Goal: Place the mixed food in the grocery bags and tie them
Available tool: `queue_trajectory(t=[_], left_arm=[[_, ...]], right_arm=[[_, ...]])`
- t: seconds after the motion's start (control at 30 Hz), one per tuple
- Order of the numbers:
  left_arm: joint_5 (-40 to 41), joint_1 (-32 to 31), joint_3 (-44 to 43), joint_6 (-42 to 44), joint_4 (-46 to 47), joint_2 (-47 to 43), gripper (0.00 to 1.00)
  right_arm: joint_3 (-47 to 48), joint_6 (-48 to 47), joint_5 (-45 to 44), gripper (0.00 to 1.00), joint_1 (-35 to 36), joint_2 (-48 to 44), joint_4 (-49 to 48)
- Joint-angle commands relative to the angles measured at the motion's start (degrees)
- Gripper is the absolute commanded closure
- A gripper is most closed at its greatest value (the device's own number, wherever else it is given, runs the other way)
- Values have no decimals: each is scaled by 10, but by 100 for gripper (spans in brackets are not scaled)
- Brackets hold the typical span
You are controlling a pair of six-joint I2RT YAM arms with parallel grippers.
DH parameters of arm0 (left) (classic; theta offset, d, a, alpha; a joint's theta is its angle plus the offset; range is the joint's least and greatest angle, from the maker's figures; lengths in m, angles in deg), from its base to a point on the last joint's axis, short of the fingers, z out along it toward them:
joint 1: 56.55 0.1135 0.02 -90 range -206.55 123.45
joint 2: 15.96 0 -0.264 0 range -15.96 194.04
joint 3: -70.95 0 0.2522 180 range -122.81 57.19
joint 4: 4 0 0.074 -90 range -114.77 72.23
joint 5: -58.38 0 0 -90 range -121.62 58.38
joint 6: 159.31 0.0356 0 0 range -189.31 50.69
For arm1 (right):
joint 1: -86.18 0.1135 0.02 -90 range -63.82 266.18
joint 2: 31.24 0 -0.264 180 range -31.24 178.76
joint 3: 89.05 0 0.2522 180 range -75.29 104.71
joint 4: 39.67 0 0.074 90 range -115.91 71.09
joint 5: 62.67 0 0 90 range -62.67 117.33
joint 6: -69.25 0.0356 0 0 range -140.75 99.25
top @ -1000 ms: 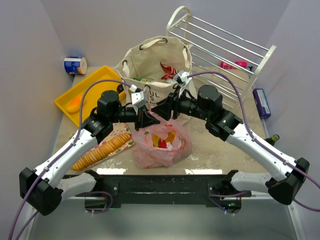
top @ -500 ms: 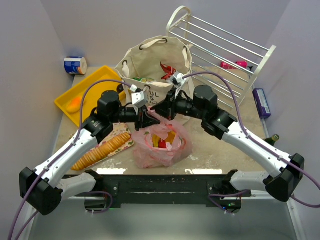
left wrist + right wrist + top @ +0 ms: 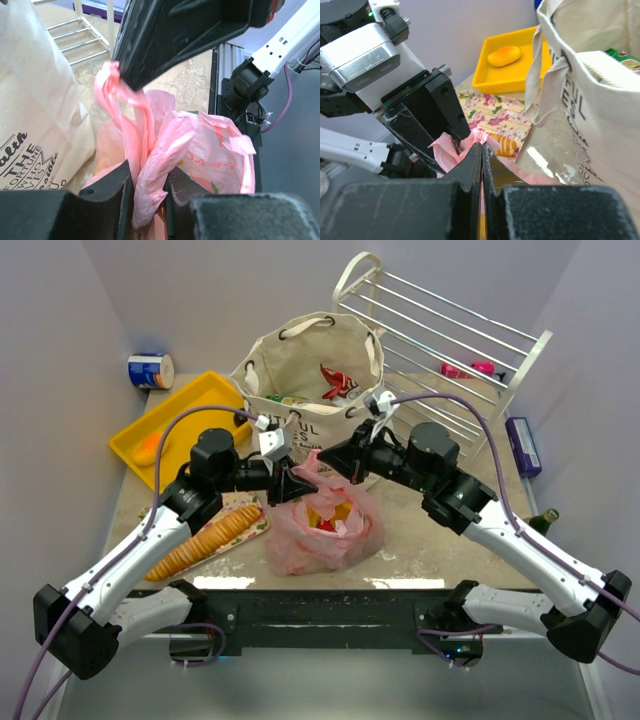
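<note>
The pink plastic bag (image 3: 325, 530) lies in front of the cream canvas tote (image 3: 305, 360). Yellow and red fruit (image 3: 332, 520) shows through its mouth. A red packet (image 3: 335, 380) and a green packet (image 3: 288, 400) poke out of the tote. My right gripper (image 3: 326, 462) is shut on a twisted pink handle and holds it up; in the right wrist view the gripper (image 3: 482, 146) pinches a pink sliver. My left gripper (image 3: 292, 482) is beside it. In the left wrist view the left gripper (image 3: 149, 175) has its jaws parted with loose pink plastic (image 3: 210, 150) between them.
A yellow tray (image 3: 185, 400) holding an orange fruit (image 3: 148, 450) sits at the back left, with a blue-and-white can (image 3: 150, 370) behind it. A long bread loaf (image 3: 205, 540) lies on a floral card. A white wire rack (image 3: 440, 340) leans at the back right, beside a purple box (image 3: 522, 445).
My right jaws closed on the pink handle, then moved it a little to the right. My left jaws have parted, and that arm drew back a little to the left.
</note>
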Motion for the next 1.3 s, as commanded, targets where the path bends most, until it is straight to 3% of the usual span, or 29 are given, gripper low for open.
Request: queue_trajectory(t=[0.0, 0.3, 0.5, 0.6, 0.73, 0.77, 0.8, 0.87, 0.9, 1.03, 1.27], left_arm=[[8, -2, 9, 1, 14, -14, 75], [6, -2, 37, -11, 30, -22, 94], [21, -2, 51, -27, 60, -28, 94], [24, -2, 57, -29, 71, -31, 100], [-6, -2, 57, -31, 85, -24, 100], [-10, -2, 52, -29, 81, -22, 100], [-14, -3, 50, -21, 77, -15, 100], [-18, -3, 44, -15, 66, -11, 100], [-18, -3, 43, -9, 64, -10, 100], [-17, -2, 39, 0, 56, -8, 100], [-16, -3, 41, 5, 57, -7, 100]], right_arm=[[-6, -7, -61, 100, -2, -27, 4], [-16, -23, -83, 100, -3, -69, 26], [-30, -26, -54, 100, -2, -93, 37], [-51, -24, -33, 100, -2, -109, 36], [-60, -17, -9, 100, -2, -113, 39], [-55, 4, -17, 96, -3, -110, 43], [-46, 12, -26, 80, -3, -106, 50], [-15, 28, -34, 61, -3, -87, 68], [-6, 35, -39, 46, -2, -81, 69], [29, 50, -50, 31, -2, -40, 77], [30, 46, -38, 26, -3, 0, 69]])
